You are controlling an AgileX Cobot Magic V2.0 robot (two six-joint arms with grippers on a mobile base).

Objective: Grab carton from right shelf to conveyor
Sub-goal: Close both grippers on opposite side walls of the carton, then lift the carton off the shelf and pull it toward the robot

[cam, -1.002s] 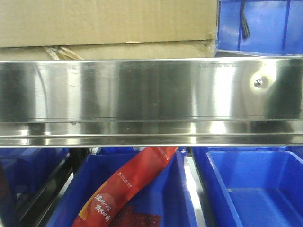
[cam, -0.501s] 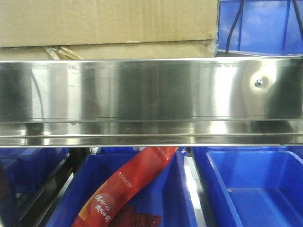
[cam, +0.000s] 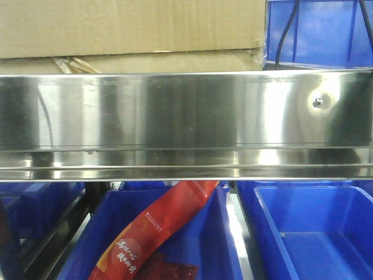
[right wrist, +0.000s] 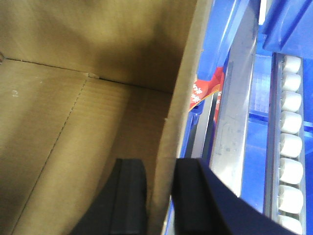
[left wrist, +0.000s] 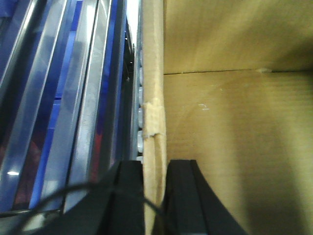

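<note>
The carton (cam: 128,26), plain brown cardboard, rests on the right shelf above its bright steel front rail (cam: 186,111). Its open inside fills the left wrist view (left wrist: 234,122) and the right wrist view (right wrist: 73,122). My left gripper (left wrist: 154,196) is shut on the carton's left wall, one black finger (left wrist: 129,196) outside and the other inside. My right gripper (right wrist: 160,196) is shut on the carton's right wall, with one finger (right wrist: 129,196) inside the box. Neither gripper shows in the front view. The conveyor is out of view.
Blue bins (cam: 315,233) sit under the rail, one holding a red printed pouch (cam: 157,227). Another blue bin (cam: 320,29) stands right of the carton, with a black cable in front of it. White rollers (right wrist: 291,147) line the shelf beside the carton.
The carton's right edge has shifted slightly to the left. The black cable in front of the upper blue bin has swung to a new place.
</note>
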